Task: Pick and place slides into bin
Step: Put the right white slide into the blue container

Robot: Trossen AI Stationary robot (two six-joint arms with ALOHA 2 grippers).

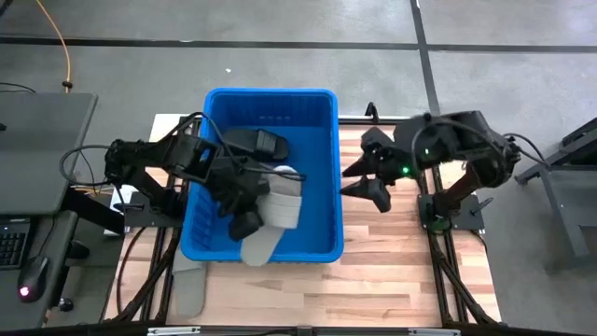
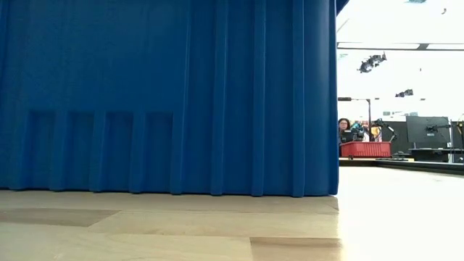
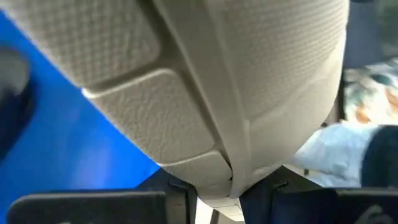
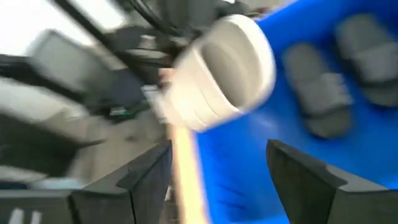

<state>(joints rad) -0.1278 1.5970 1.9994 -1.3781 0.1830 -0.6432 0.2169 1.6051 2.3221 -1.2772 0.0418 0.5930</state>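
Your left gripper (image 1: 250, 217) stood with its jaws narrowed on a light grey slide (image 1: 277, 207), clamped at one end and held over the inside of the bin (image 1: 322, 140). In the left wrist view that slide's (image 3: 205, 93) textured band and sole filled over half the picture, with the blue of the bin (image 3: 56, 149) behind it. The held slide sat tilted, its lower end close to the bin's near wall; whether it touched that wall cannot be told.

Your right gripper (image 1: 371, 174) had its jaws spread wide and empty, just beside the bin's right wall and outside it, above the wooden table (image 1: 392, 271). Its own view looked between the two dark fingers (image 4: 149, 174) at the grey slide (image 4: 224, 74) raised above the blue rim, with two darker slides (image 4: 323, 93) lying on the bin floor.

From above, a black slide (image 1: 256, 142) lay inside the bin near its far wall. Another grey slide (image 1: 189, 285) lay on the table outside the bin, by its near-left corner.

At table height you saw the bin's ribbed wall (image 2: 167, 94) standing on the table (image 2: 217, 232).
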